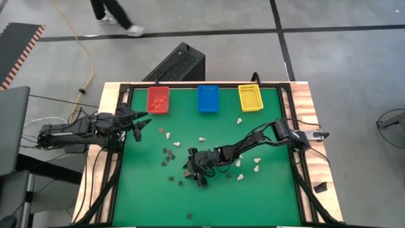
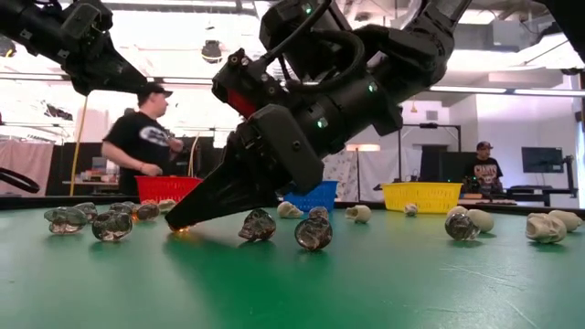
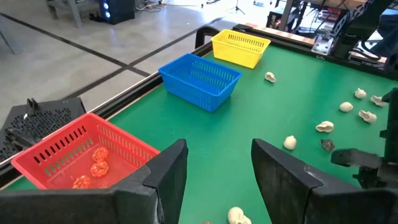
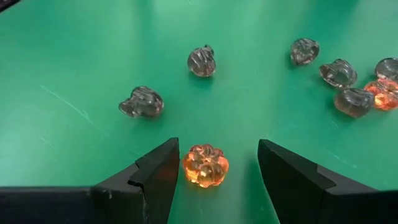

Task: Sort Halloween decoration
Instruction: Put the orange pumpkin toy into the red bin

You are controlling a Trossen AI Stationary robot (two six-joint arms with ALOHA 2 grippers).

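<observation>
I have the right end effector [image 4: 214, 165] low over the middle of the green tabletop [image 1: 266, 196], its fingers spread with one orange pumpkin trinket [image 4: 205, 165] sitting between them, close to one finger; I cannot tell whether that finger touches it. Ahead of it in the right wrist view I count six grey-black trinkets [image 4: 142, 102] and one more orange piece [image 4: 380, 93] partly hidden behind two of them, all loose on the felt.

From above, the dark ones cluster toward the left of the tabletop's middle and the cream-white trinkets [image 1: 240, 121] lie scattered on the right side; I make out roughly seven cream pieces there, though they are too small for a sure count.

Three bins stand in a row along the far edge: one red bin [image 1: 158, 100], one blue bin [image 1: 207, 98], one yellow bin [image 1: 250, 97]. The left wrist view shows three orange trinkets [image 3: 94, 168] already in the red bin.

The left end effector [image 3: 217, 174] hovers beside the red bin, fingers spread and holding nothing.

In the low view my right arm blocks much of the scattered pile. Two people [image 2: 142, 137] stand in the room beyond.
</observation>
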